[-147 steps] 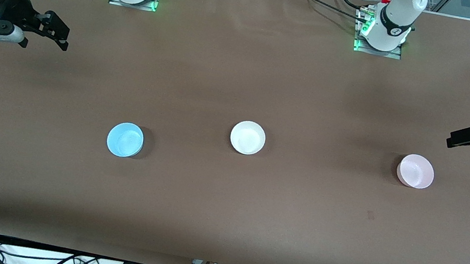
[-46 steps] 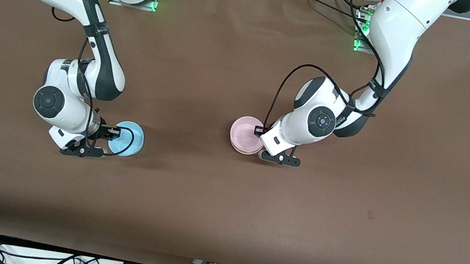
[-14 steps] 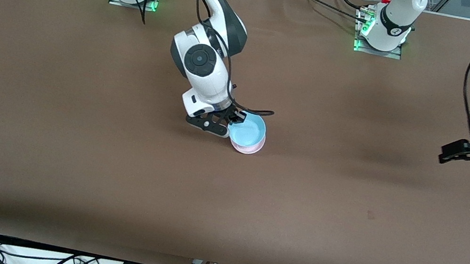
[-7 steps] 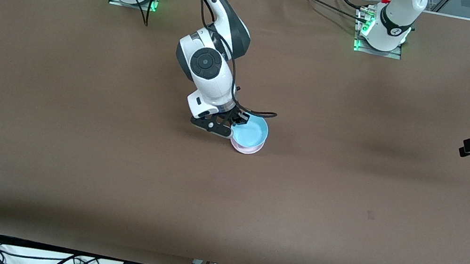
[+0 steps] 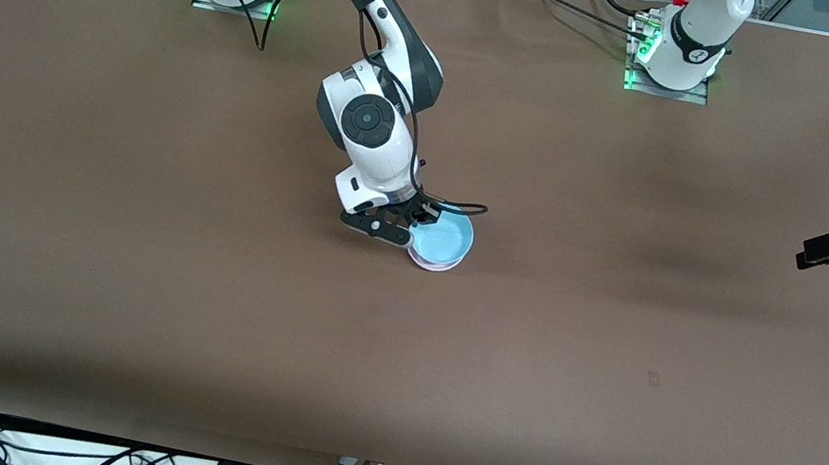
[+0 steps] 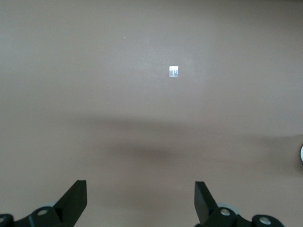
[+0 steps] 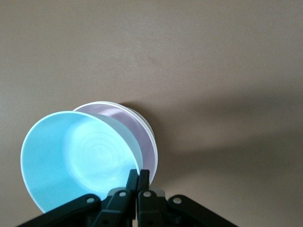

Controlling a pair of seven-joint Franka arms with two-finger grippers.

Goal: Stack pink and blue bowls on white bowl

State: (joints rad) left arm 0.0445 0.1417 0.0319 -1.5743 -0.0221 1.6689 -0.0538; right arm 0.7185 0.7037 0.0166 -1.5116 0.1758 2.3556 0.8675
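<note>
My right gripper (image 5: 420,221) is shut on the rim of the light blue bowl (image 5: 444,237) and holds it tilted just over the pink bowl (image 5: 432,265), a little off-centre. The right wrist view shows the fingers (image 7: 144,178) pinching the blue bowl's (image 7: 80,156) rim, with the pink bowl (image 7: 142,137) under it. The pink bowl sits nested in the white bowl (image 7: 149,128), of which only a thin rim shows. My left gripper (image 5: 809,250) is open and empty, waiting in the air at the left arm's end of the table; the left wrist view shows it (image 6: 140,198) over bare table.
The brown table (image 5: 608,383) carries only the stack near its middle. The arm bases (image 5: 671,57) stand along the edge farthest from the front camera. A small bright patch shows on the table in the left wrist view. Cables hang off the nearest edge.
My right gripper has carried the blue bowl toward the left arm's end and down over the pink bowl. The left arm has shifted slightly at the table's end.
</note>
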